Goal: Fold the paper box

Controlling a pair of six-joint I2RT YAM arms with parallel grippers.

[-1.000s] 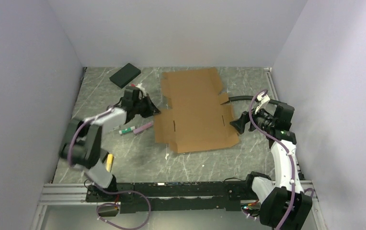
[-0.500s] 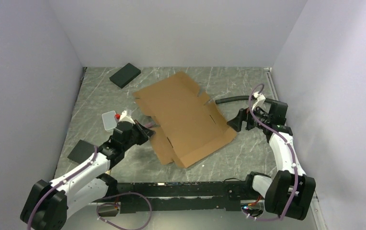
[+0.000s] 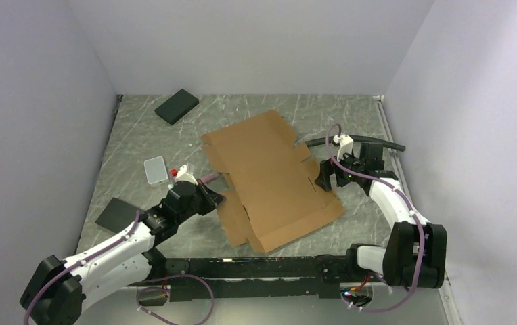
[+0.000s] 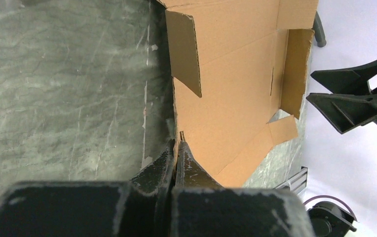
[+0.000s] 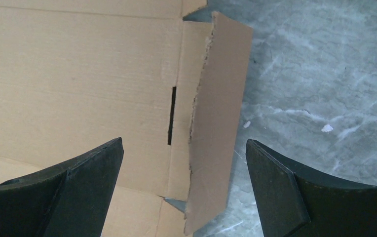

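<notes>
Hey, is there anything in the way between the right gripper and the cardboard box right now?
Nothing visible does. The right gripper hangs open right at the paper box; the box's raised side flap shows straight ahead of its fingers, with only bare table beside it.

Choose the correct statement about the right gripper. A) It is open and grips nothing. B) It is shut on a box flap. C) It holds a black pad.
A: the right gripper shows its fingers wide apart, clear of the paper box.
</notes>
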